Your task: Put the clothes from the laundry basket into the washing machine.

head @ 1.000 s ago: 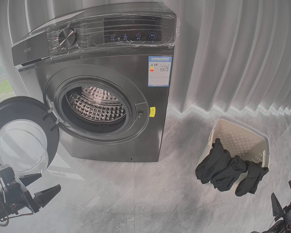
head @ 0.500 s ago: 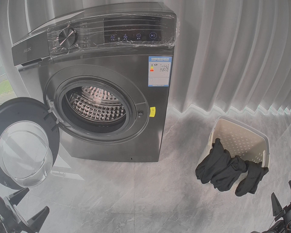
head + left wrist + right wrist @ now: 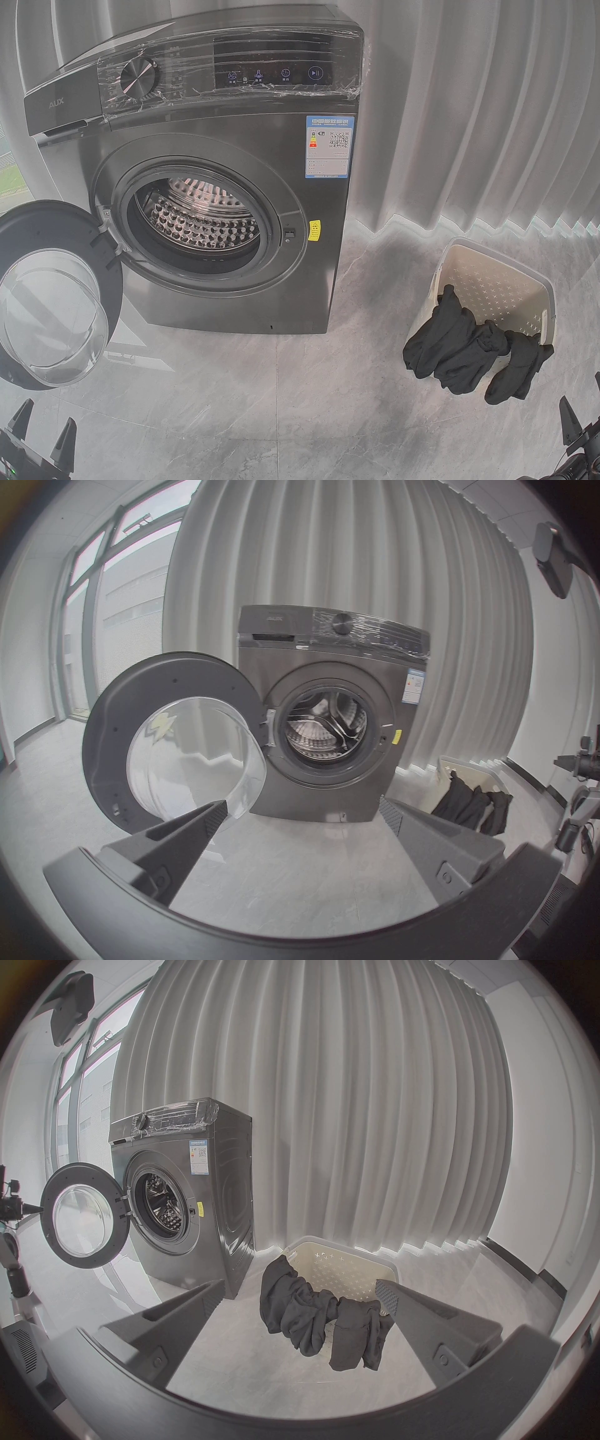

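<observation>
Clothes [image 3: 475, 356]: dark bundle, black or near black, draped over the near rim of the laundry basket [image 3: 500, 284]. Several lobes hang down the basket's outer wall; lower ends reach close to the floor [image 3: 281, 406]. How many separate garments, cannot tell. Basket pale cream, walls perforated, standing on the floor to the robot's right of the washing machine [image 3: 250, 137], apart from it, close to the curtain [image 3: 475, 112].

Washing machine: grey front-loader, door [image 3: 56, 300] swung fully open to the robot's left on its hinge, clear bowl of the window facing out. Drum [image 3: 200, 219] exposed, perforated metal, no cloth seen inside. Control panel along the top covered in plastic film.

Left gripper [image 3: 48, 414]: low at the near left, below the open door, touching nothing. Fingers spread wide, nothing between them; the left wrist view looks past them at door and drum.

Right gripper [image 3: 580, 390]: low at the near right, near the basket but apart from the clothes. Fingers likewise spread, holding nothing; the right wrist view frames the hanging clothes between them.

Floor grey marbled tile. Curtain white, pleated, behind machine and basket.
</observation>
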Motion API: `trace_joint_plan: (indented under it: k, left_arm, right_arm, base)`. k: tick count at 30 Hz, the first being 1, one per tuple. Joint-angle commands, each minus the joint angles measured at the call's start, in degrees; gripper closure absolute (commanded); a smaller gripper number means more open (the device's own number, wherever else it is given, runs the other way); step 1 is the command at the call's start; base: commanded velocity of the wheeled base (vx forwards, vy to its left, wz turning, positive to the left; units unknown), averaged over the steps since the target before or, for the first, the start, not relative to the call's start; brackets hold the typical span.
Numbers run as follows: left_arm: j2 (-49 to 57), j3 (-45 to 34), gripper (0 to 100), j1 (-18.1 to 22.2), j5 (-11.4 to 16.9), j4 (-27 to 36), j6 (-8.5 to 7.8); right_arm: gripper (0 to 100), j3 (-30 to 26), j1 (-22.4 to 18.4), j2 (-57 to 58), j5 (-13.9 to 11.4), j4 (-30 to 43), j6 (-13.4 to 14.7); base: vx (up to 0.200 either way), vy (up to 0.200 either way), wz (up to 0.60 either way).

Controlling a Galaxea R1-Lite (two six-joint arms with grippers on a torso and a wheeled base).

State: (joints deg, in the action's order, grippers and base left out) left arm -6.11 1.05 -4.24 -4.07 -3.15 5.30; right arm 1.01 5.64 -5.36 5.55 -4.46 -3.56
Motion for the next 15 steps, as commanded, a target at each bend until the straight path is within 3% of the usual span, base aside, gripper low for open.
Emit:
trace_joint_plan:
  k: [1,5,9,10,12,14,15]
  left_arm:
    - [2.42,-0.96,0,6.44,1.87,0.07,0.23]
    - [3.73,-0.96,0,5.38,3.81,0.16,-0.47]
    - [4.35,-0.96,0,5.21,3.54,0.24,-1.17]
    - [5.23,-0.43,0,4.77,4.95,1.3,-2.4]
    - [5.32,-0.17,0,4.77,5.48,2.18,-2.14]
    - [5.49,-0.35,0,4.68,4.25,1.65,-1.08]
    - [5.49,-0.87,0,4.68,-0.23,0.16,0.15]
  right_arm:
    - [0,-1.01,-0.02,-0.09,-0.01,-0.02,0.13]
    - [0,-1.01,-0.02,-0.09,-0.01,-0.02,0.31]
    - [0,-1.01,-0.02,-0.09,-0.1,-0.02,0.22]
    - [0,-1.01,-0.02,-0.09,-0.1,-0.02,0.22]
    - [0,-1.01,-0.02,-0.09,-0.01,-0.02,0.4]
    - [0,-1.01,-0.02,-0.09,-0.01,-0.02,0.75]
    - [0,-1.01,-0.02,-0.09,-0.01,-0.02,1.01]
  base:
    - [0.0,0.0,0.0]
    - [0.0,0.0,0.0]
    - [0.0,0.0,0.0]
    - [0.0,0.0,0.0]
    - [0.0,0.0,0.0]
    - [0.0,0.0,0.0]
    - [0.0,0.0,0.0]
